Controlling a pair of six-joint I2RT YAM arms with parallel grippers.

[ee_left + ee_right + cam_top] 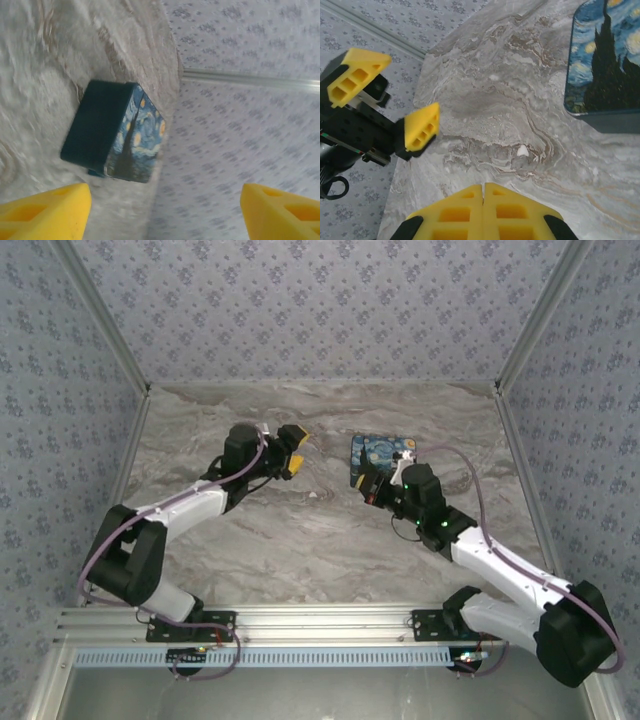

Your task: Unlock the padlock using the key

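Robot test booth (patterned walls (300, 300), marble-look tabletop (320, 540), aluminium frame (300, 618))

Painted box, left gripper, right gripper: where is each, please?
Painted box (605, 55): right wrist view, on its lid.
Left gripper (298, 452): top external view, between its fingertips.
Right gripper (483, 190): right wrist view, where its fingertips meet.

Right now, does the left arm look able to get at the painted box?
Probably yes. The left gripper is open and points toward the painted box, with bare marble table between them. The right gripper, shut, sits close to the box's near corner, so that side looks crowded.
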